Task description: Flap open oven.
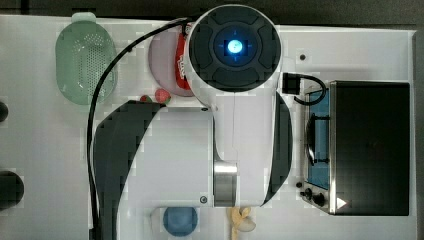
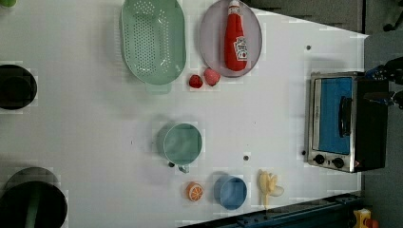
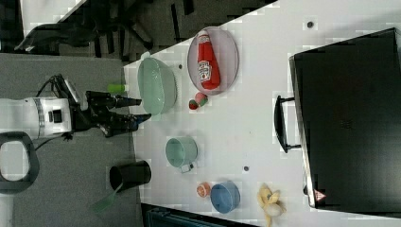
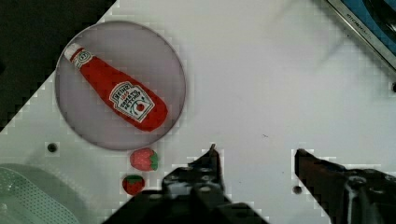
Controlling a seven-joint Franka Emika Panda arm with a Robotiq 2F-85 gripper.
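Observation:
The oven (image 1: 370, 145) stands at the top view's right, with a black top, a silver frame and black knobs. Its blue glass door (image 2: 332, 118) is closed, and the bar handle (image 2: 344, 116) runs across it. From the right view the oven (image 3: 350, 123) shows its black top, with the handle (image 3: 280, 124) sticking out toward the table's middle. My gripper (image 4: 257, 151) is open with nothing between its fingers, high over bare white table. A corner of the oven (image 4: 369, 23) shows far from the fingers. In the right view my gripper (image 3: 144, 109) hangs well apart from the oven.
A green colander (image 2: 152, 40), a plate (image 2: 209, 28) with a ketchup bottle (image 2: 236, 40) and two strawberries (image 2: 204, 78) lie at the back. A green mug (image 2: 183, 142), a blue bowl (image 2: 231, 191), an orange slice (image 2: 194, 191) and a banana (image 2: 270, 184) sit nearer. Black cups (image 2: 16, 86) stand at the left view's left.

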